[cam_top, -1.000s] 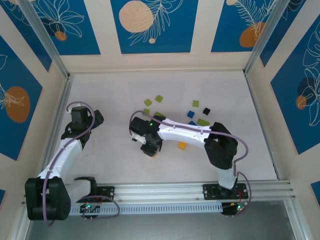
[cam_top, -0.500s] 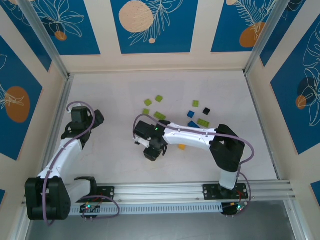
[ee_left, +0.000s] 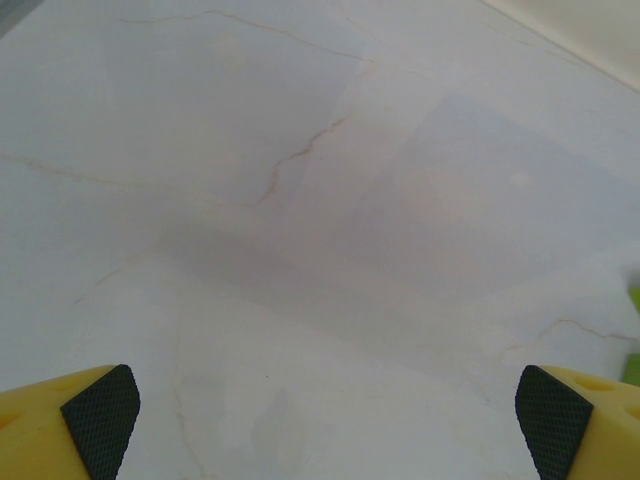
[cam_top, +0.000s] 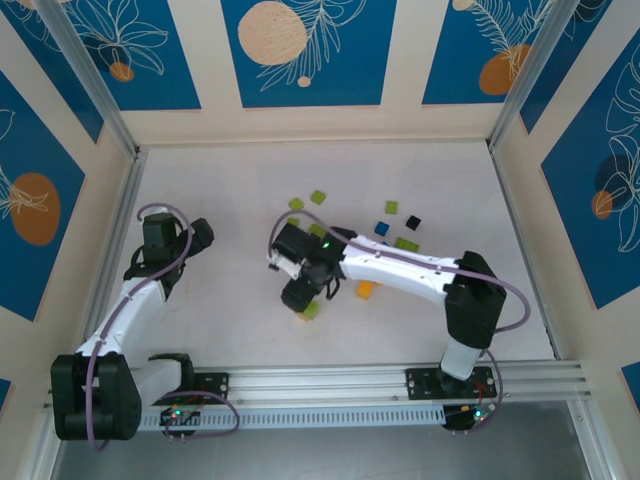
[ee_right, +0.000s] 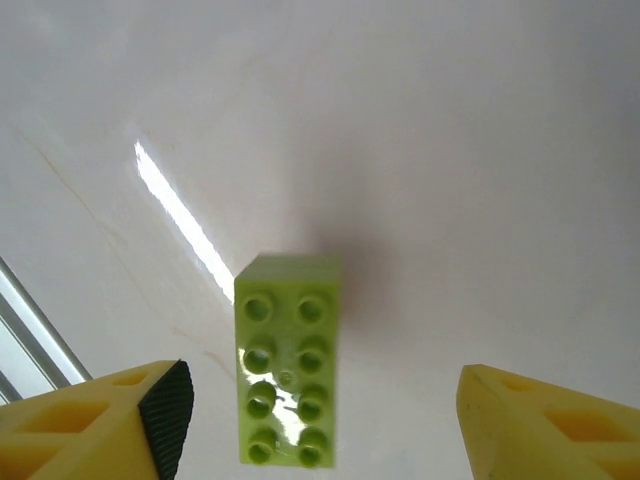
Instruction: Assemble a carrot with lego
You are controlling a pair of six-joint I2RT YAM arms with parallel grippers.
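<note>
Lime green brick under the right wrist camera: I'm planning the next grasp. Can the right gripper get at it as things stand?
Probably yes: the right gripper hangs open over the lime green brick, a finger on each side, nothing in between.

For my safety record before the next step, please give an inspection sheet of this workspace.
Surface: white marbled table.
Job's things: lime brick lies studs up; orange brick nearby; loose bricks, lime, blue, black, farther back.
Clutter: nothing seen.
Claws: left claw open over bare table; right claw open, a finger on each side of the lime brick, not touching.
Cables: purple cables loop along both arms.
Surroundings: blue patterned walls; metal rail at near edge.
</note>
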